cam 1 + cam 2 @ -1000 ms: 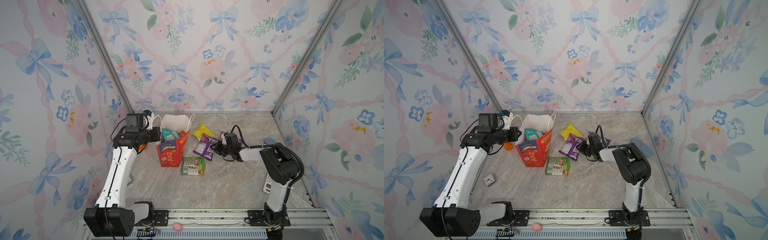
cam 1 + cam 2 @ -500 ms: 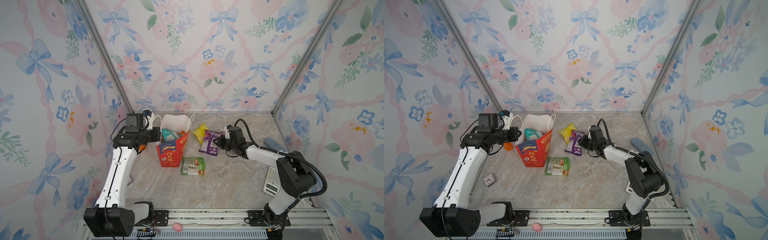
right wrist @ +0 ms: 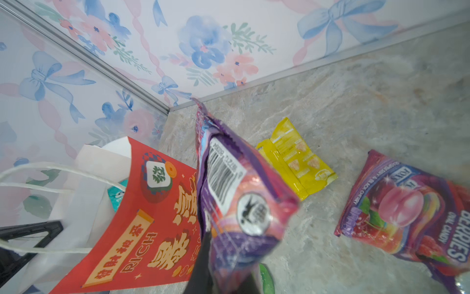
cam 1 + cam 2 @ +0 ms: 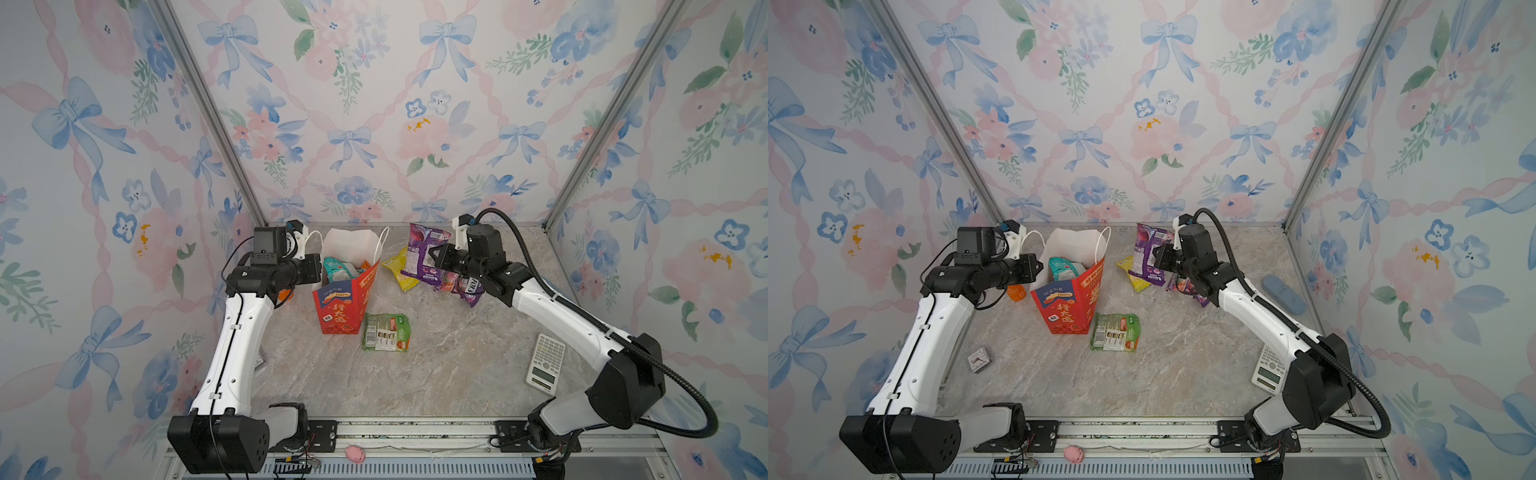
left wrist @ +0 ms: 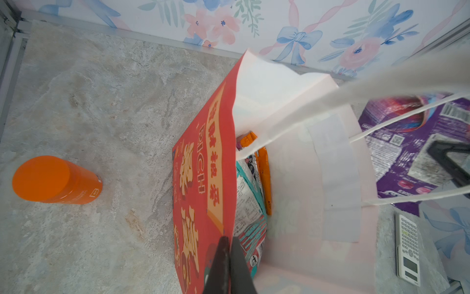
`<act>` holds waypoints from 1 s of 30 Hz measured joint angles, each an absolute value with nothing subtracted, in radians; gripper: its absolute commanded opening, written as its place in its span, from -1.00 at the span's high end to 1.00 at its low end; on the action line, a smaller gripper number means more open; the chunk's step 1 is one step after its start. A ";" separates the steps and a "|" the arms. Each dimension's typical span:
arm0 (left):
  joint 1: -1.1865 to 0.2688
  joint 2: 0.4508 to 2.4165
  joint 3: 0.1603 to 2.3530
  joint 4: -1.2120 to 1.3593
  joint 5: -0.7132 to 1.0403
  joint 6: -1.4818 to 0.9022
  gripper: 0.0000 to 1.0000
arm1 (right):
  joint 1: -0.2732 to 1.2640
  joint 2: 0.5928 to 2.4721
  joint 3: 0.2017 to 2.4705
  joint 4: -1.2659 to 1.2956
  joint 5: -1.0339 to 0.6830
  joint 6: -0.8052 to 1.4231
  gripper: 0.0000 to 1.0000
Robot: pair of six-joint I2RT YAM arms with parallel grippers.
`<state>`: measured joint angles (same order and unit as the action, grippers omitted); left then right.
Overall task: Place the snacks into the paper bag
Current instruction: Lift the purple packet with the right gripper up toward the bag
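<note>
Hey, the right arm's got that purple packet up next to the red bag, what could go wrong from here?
The right gripper pinches only one end of the purple packet, so it may flop or slip. The white rope handle crosses the mouth of the paper bag and could snag it. The left gripper only pinches the rim; a hard push might tip the bag.

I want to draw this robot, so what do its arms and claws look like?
The left arm and right arm have smooth white shells with chunky black joints. A thick ribbed black hose loops along the right one; thin black wires run down the left. The left claw and right claw are black and narrow.
</note>
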<state>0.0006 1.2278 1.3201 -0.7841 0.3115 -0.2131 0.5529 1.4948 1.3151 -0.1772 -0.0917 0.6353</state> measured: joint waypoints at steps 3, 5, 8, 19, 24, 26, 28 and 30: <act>0.001 1.228 1.320 -0.784 0.311 -0.213 1.00 | 0.563 1.492 1.396 -0.208 -0.065 0.593 1.00; 0.001 1.228 1.320 -0.784 0.311 -0.213 1.00 | 0.567 1.492 1.445 -0.226 -0.049 0.567 1.00; 0.001 1.227 1.320 -0.784 0.311 -0.213 1.00 | 0.573 1.499 1.525 -0.244 -0.029 0.533 1.00; 0.001 1.229 1.320 -0.784 0.312 -0.213 1.00 | 0.637 1.639 1.848 -0.271 0.016 0.437 1.00; 0.001 1.237 1.320 -0.784 0.313 -0.213 1.00 | 0.677 1.757 2.007 -0.297 0.016 0.408 1.00; 0.001 1.238 1.320 -0.784 0.313 -0.213 1.00 | 0.702 1.808 2.075 -0.311 0.015 0.395 1.00; 0.001 1.239 1.320 -0.783 0.315 -0.213 1.00 | 0.731 1.858 2.141 -0.333 0.012 0.383 1.00; 0.001 1.239 1.320 -0.783 0.315 -0.213 1.00 | 0.753 1.894 2.186 -0.350 0.006 0.376 1.00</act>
